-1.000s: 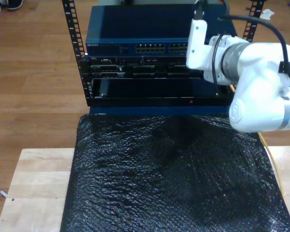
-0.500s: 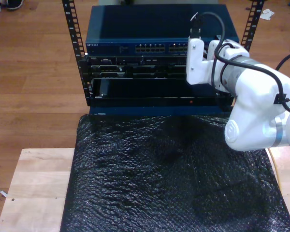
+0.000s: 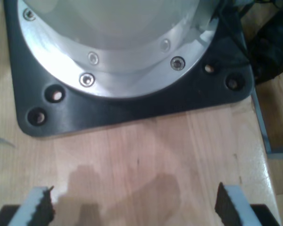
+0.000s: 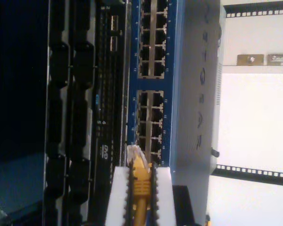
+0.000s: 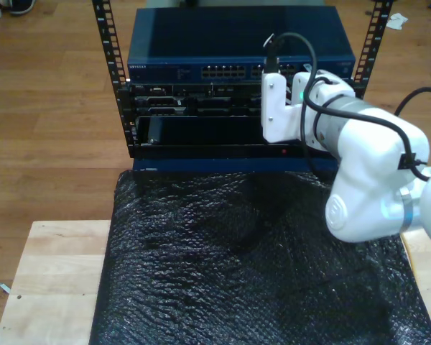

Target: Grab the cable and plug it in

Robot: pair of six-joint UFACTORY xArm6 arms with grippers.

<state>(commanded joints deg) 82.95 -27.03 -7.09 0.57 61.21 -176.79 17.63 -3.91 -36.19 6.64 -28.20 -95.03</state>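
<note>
Cable (image 4: 139, 181): we hold it clamped in my second gripper (image 4: 140, 186), whose arm has swung toward the exterior view's left, plug now just short of the blue switch (image 4: 153, 84) ports; my first gripper (image 3: 132, 207) gapes empty over the table (image 3: 146, 155).

The yellow cable (image 4: 140, 188) is clamped in my second gripper (image 4: 139, 188), its clear plug (image 4: 133, 152) held just before the blue switch (image 4: 151, 84) ports.

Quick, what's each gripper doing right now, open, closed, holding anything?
My first gripper: open, holding nothing.
My second gripper: closed on the cable, its plug at the blue switch.
</note>
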